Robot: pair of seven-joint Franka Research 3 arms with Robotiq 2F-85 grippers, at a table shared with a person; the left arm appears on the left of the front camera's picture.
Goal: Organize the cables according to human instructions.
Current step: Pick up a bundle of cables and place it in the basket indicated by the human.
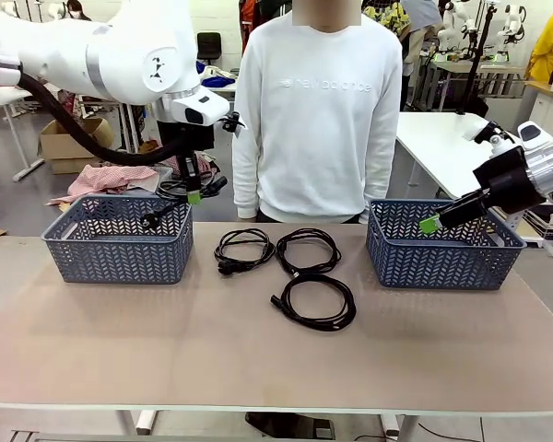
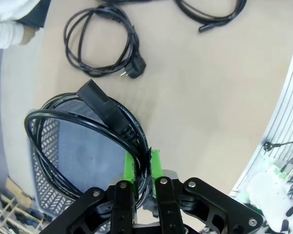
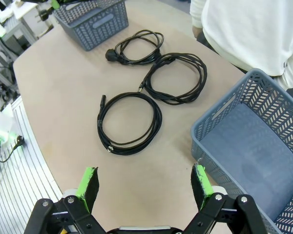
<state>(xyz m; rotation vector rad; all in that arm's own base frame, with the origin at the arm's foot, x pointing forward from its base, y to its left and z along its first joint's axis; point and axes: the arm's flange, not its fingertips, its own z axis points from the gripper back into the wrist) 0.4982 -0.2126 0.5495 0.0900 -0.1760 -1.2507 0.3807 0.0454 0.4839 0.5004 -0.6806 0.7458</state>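
The matte beige tabletop [image 1: 258,368] lies smooth and bare along its near edge. Nearest on it rests a thin black power cord wound into a loose round coil [image 1: 315,301], flat on the surface. Just beyond it lie two more glossy black coils side by side: the left coil [image 1: 243,249], with a chunky moulded plug at its near edge, and the right coil [image 1: 308,250]; the two touch or nearly touch.

At either side of them stands a rectangular grey-blue plastic basket with herringbone-perforated walls: the left basket [image 1: 120,253] and the right basket [image 1: 442,262], whose smooth floor holds nothing.

The left gripper [image 2: 142,163] points downward above the far right corner of the left basket, its green pads pinched tight on the strands of the fourth black coil [image 2: 100,105], which hangs in the air over that basket with a blocky connector dangling.

The right gripper [image 3: 144,180] hovers tilted above the right basket, its fingers spread wide and empty.

At the far edge stands a person in a soft white sweatshirt [image 1: 318,120].
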